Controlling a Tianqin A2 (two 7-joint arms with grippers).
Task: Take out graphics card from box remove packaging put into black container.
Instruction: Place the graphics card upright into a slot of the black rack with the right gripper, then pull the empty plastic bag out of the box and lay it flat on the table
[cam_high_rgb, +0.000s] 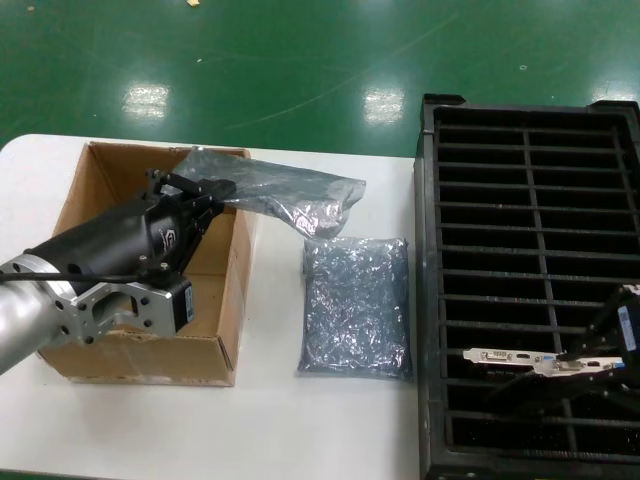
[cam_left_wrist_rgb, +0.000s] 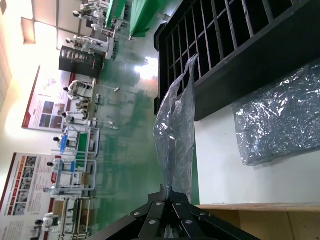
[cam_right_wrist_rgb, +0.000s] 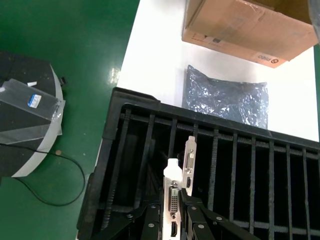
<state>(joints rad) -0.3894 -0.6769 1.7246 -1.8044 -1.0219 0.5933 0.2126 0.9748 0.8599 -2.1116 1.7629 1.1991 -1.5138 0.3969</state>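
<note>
the right gripper (cam_high_rgb: 600, 358), at the lower right of the head view, is closed on the silver bracket of the graphics card (cam_high_rgb: 520, 362), holding it over a slot low in the black container (cam_high_rgb: 530, 140). the right wrist view shows two brackets side by side, a nearer one in the grip and a second card (cam_right_wrist_rgb: 189, 162) just behind it. the risk, as i judge it, is the thin board catching on a rib or knocking that neighbour if it goes down tilted. the left gripper (cam_high_rgb: 205, 195), at centre left, pinches one end of the packaging (cam_high_rgb: 290, 195); the bag trails out over the rim of the box (cam_high_rgb: 105, 160), limp and empty-looking, and could snag on that edge or slip from the pinch. the packaging is crinkly, translucent and shiny; a flatter bluish-grey bag (cam_high_rgb: 357, 305) lies in mid-frame on the white table (cam_high_rgb: 330, 420). the box is plain brown corrugated cardboard; the container is rigid black plastic cut into long narrow slots.
</note>
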